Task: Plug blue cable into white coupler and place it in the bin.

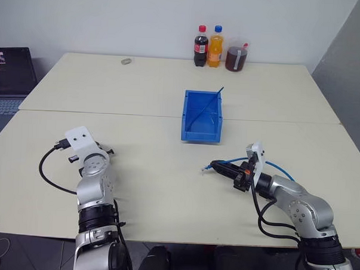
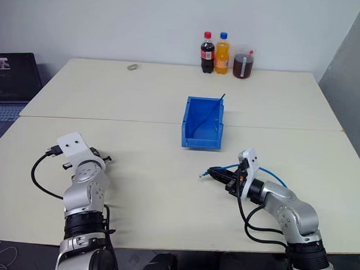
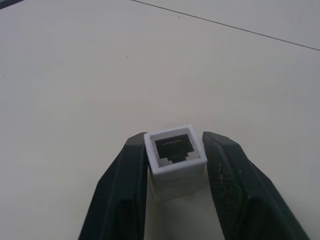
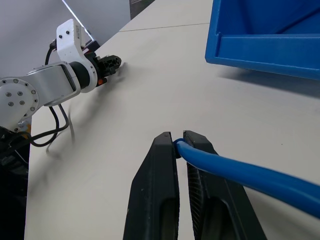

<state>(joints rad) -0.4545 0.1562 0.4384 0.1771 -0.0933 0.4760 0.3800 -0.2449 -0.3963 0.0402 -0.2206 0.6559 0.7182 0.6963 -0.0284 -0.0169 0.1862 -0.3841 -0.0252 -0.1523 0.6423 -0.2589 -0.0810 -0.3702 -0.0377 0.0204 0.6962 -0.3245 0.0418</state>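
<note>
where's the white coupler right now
The small white boxy plastic coupler sits clamped between the left gripper's two black fingers, socket end facing out, just above the pale table on the robot's left.

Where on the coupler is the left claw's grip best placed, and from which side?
On its two flat side walls, coming from the open socket end. The coupler is a small box whose open socket faces up and back toward the left claw; the fingers flank the sides, leaving that socket free for the cable plug.
</note>
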